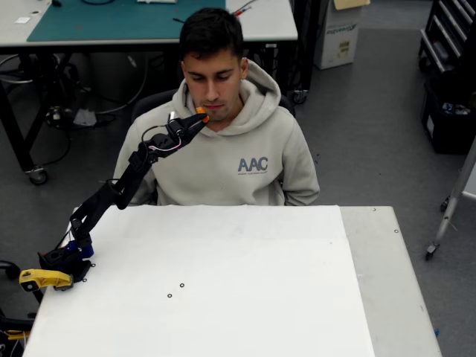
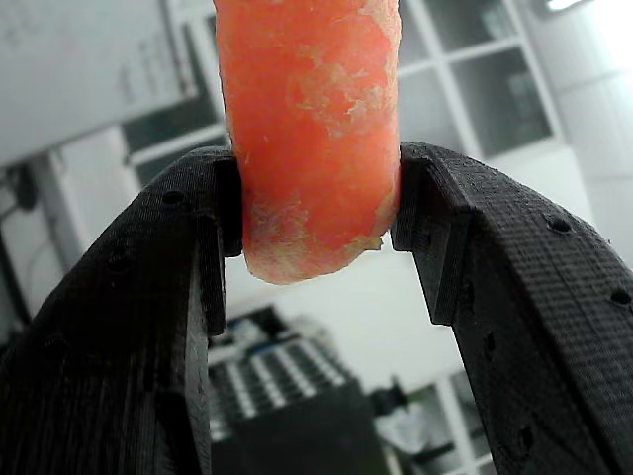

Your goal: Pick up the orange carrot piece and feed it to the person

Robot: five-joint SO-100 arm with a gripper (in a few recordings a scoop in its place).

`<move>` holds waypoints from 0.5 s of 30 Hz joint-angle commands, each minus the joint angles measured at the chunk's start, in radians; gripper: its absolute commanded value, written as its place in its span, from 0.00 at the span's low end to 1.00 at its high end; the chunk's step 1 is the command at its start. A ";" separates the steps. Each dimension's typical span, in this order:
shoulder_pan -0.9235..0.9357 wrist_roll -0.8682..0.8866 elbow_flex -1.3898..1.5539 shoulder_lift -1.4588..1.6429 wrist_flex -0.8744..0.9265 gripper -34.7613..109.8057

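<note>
1. The table (image 1: 223, 297) fills the lower half of the overhead view, white and bare apart from two small dark marks near its middle.
2. The person (image 1: 223, 149) sits behind it at upper centre, head tipped down.
3. The arm (image 1: 119, 186) rises from its base at lower left and slants up and right toward the face.
4. The gripper (image 1: 195, 119) sits just below the chin; in the wrist view its fingers (image 2: 198, 228) pinch the carrot from both sides.
5. The carrot (image 2: 312, 129) stands upright between the fingers, its lower end poking out beneath them; overhead, it shows as an orange dot close to the mouth.
6. The feeding step looks nearly done. The next move probably calls for a short, slow advance to the lips, keeping the grip until the person bites.
</note>
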 commanded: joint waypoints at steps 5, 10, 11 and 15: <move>0.006 -0.012 -0.057 -0.003 -0.023 0.23; 0.006 -0.012 -0.057 -0.003 -0.023 0.23; 0.006 -0.012 -0.057 -0.003 -0.023 0.23; 0.006 -0.012 -0.057 -0.003 -0.023 0.23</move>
